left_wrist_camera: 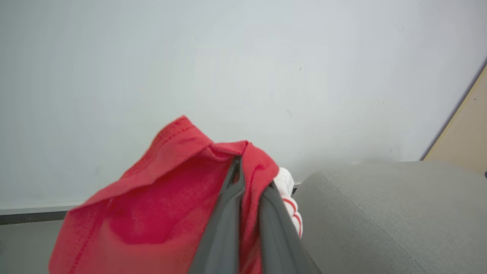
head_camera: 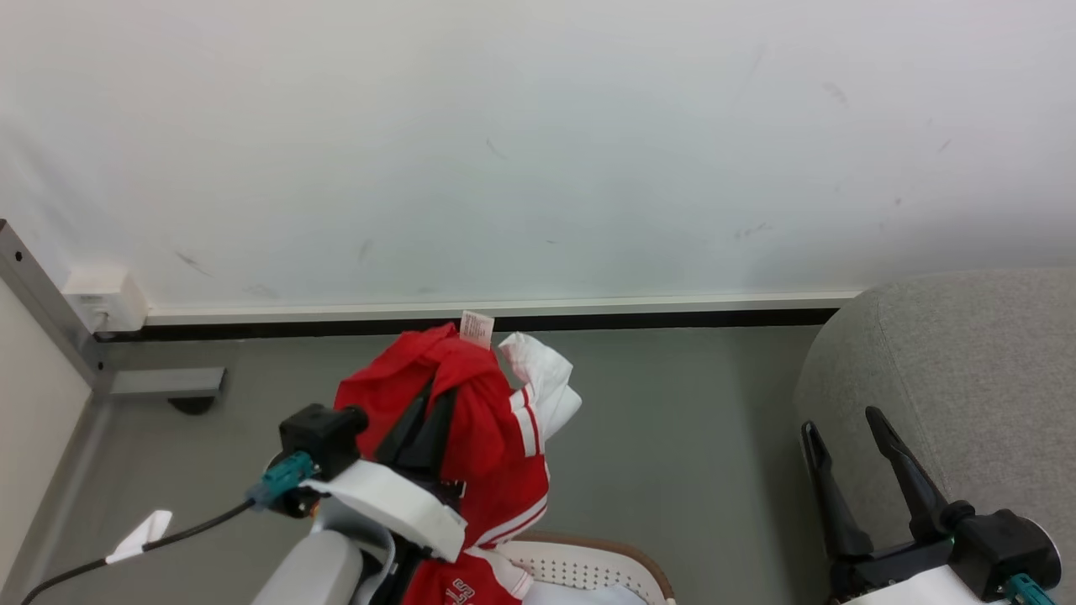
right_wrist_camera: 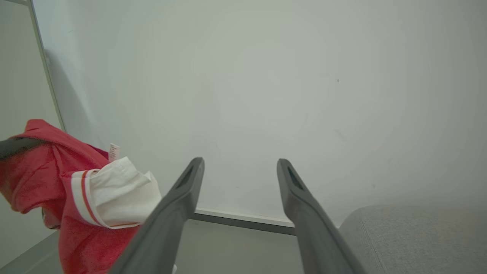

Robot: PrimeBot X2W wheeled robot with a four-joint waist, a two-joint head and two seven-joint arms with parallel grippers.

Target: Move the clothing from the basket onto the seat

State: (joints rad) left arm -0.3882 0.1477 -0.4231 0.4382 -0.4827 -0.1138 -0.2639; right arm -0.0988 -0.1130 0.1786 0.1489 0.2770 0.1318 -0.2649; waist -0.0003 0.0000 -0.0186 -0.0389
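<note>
Firmly clamped on clothing [head_camera: 496, 470] with left gripper [head_camera: 435, 395]; could snag basket [head_camera: 588, 565] below or slip short of seat [head_camera: 967, 378] rightward.

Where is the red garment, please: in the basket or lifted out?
Lifted out: the garment hangs from the shut left tool above the basket; whether its tail clears the rim, cannot tell.

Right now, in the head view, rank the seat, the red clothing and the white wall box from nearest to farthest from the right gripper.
1. The seat, right beside the right gripper.
2. The clothing, mid-view, in the left gripper.
3. The white wall box, far left.
</note>
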